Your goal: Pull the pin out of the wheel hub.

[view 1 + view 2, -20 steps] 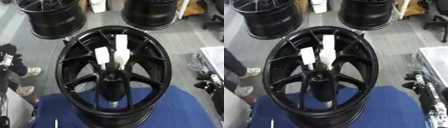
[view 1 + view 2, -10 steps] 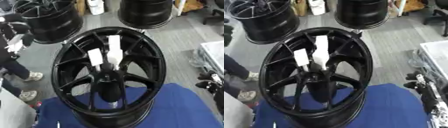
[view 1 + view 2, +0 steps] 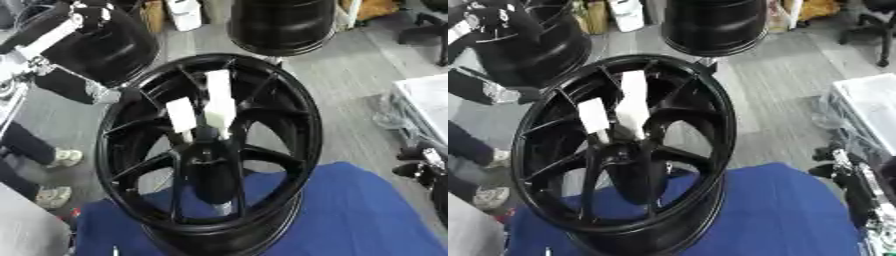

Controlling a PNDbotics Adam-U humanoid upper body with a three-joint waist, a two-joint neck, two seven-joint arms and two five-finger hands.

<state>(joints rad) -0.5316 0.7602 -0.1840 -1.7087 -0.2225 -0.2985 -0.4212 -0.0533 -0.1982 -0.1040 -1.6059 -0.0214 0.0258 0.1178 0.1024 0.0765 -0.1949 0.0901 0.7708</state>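
A black spoked wheel [image 3: 140, 165] lies flat on a blue cloth [image 3: 350, 220], its open face up. From its hub [image 3: 206, 150] two white pieces stick up: a long one [image 3: 219, 102] and a shorter one [image 3: 181, 114] to its left. My left arm [image 3: 48, 40], black with a pale stripe, crosses the upper left corner, and my left hand [image 3: 87, 10] is up there, well away from the hub. My right hand [image 3: 837, 167] rests at the right edge beside the cloth, fingers relaxed, holding nothing.
Two more black wheels stand on the grey floor behind, one at the back left [image 3: 114, 50] and one at the back middle [image 3: 280, 25]. A white table corner [image 3: 429, 100] shows at the right.
My left hand has risen from the left edge to the upper left corner. The whole picture has shifted, so the camera moved. The wheel and the right hand keep their places.
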